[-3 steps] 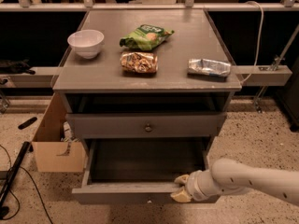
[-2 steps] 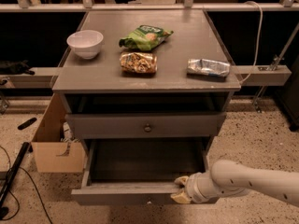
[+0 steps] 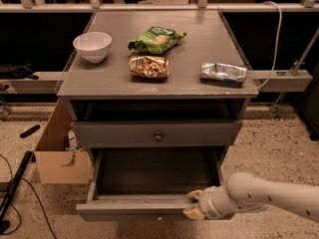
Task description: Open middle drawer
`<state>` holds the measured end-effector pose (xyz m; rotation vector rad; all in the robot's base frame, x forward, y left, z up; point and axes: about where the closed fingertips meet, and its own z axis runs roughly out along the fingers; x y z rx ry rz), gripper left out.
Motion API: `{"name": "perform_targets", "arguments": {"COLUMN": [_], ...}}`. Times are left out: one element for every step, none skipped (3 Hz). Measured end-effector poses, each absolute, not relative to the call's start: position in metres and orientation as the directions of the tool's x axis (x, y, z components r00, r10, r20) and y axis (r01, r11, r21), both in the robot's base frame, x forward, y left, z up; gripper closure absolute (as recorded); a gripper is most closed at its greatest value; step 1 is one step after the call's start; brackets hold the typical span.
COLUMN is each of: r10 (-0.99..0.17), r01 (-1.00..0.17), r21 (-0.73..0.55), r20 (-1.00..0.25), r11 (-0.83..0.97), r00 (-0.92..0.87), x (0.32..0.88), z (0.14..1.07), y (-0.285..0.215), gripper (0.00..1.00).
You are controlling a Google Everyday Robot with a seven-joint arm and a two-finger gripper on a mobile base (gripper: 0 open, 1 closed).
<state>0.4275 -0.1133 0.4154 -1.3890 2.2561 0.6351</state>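
Note:
The middle drawer (image 3: pixel 149 205) is pulled far out from the grey cabinet, and its dark inside shows empty. Its small knob (image 3: pixel 158 217) sits at the bottom edge of the view. My gripper (image 3: pixel 194 204) comes in from the lower right on a white arm (image 3: pixel 269 195). It is at the right part of the drawer's front rim, with one beige finger (image 3: pixel 195 195) over the rim's inside and the other on its outer face. The taller drawer (image 3: pixel 158 133) above it is pushed in. The lowest drawer is hidden.
On the cabinet top (image 3: pixel 199 86) are a white bowl (image 3: pixel 92 46), a green chip bag (image 3: pixel 156 39), a brown can and a silver can (image 3: pixel 224 72). A cardboard box (image 3: pixel 60 156) stands at the cabinet's left. Cables lie on the floor (image 3: pixel 279 143) at the far left.

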Motion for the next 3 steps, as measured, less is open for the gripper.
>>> {"name": "perform_targets", "arguments": {"r10": [-0.714,-0.714,-0.714], "r01": [-0.902,-0.902,-0.902], "r21": [0.169,0.169,0.169], "r20": [-0.560,-0.560,-0.560], "r11": [0.398,0.398,0.398], "r00": [-0.420,-0.420,-0.420], "x": [0.4196,0.4196,0.4196], "z": [0.4174,0.4174,0.4174], "y": [-0.1139,-0.1139,-0.1139], "gripper": [0.74,0.50,0.27]}}
